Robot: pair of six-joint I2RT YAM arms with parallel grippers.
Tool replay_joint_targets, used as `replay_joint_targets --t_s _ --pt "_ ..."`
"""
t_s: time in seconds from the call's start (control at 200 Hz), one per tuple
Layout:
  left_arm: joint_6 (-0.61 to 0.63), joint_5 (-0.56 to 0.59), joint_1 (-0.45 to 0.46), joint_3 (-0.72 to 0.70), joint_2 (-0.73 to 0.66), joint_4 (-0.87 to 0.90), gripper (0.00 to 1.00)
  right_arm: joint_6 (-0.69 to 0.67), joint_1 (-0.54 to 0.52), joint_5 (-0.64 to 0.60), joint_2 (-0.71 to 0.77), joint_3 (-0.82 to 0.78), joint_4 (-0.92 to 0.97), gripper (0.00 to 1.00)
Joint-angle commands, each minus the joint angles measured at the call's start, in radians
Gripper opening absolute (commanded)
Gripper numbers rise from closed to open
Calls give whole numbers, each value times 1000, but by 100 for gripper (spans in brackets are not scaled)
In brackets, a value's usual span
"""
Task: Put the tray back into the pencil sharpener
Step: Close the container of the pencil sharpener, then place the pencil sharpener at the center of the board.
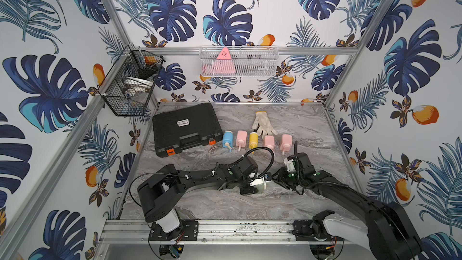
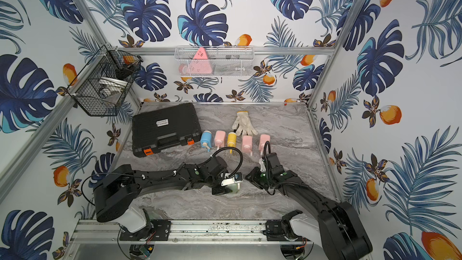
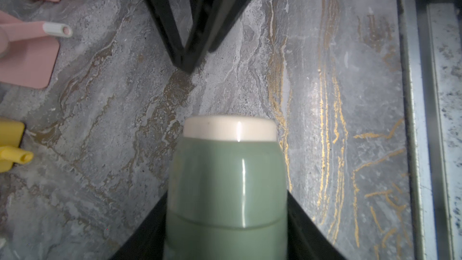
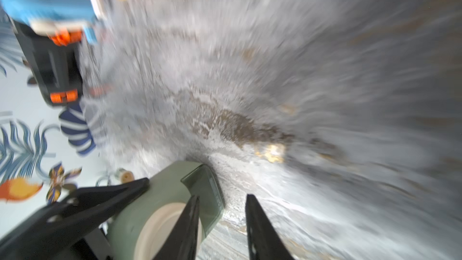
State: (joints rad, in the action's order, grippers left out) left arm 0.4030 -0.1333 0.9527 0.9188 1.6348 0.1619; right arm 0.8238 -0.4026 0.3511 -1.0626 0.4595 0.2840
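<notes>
- A grey marbled table [image 1: 300,126] is sitting inside walls papered with blue leaves and orange fruit.
- A black case [image 1: 186,128] is lying at the back of the table on the left side, and everything below is placed from it.
- A row of small plastic items [image 1: 253,141], blue, pink and yellow, is lying just to the right of the case. A pale glove [image 1: 262,122] is lying just behind the middle of that row, toward the back wall.
- The left gripper [image 3: 226,198] is pinching the green pencil sharpener [image 3: 225,161] across its body. It is holding it in front of the case, toward the near edge and off to the case's right.
- The tray [image 4: 203,191], a darker green piece, is sitting in the sharpener's side. The blur is hiding whether it is pushed fully home.
- The right gripper [image 4: 222,196] is hovering at the sharpener's cream end, farther right from the case. Its fingers are standing spread, with nothing pinched between them.
</notes>
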Motion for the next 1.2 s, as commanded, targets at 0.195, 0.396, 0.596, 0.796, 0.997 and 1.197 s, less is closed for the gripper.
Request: replay_joint_targets --t_s 0.195,0.396,0.596,0.796,0.997,1.197 --pt "-405 270 43 65 -11 27 3 29 13 -347 220 60 321 37" --pt "-622 411 54 180 53 151 0 20 13 -391 257 93 383 38" --pt "-753 463 60 241 126 197 3 13 13 -409 277 107 412 38" --pt "-803 469 61 262 176 195 18 4 12 -414 278 112 417 38" --pt "-802 450 61 272 205 195 51 -7 13 -414 275 115 420 40" --pt "-787 437 61 268 197 186 74 -27 12 -414 264 136 434 46"
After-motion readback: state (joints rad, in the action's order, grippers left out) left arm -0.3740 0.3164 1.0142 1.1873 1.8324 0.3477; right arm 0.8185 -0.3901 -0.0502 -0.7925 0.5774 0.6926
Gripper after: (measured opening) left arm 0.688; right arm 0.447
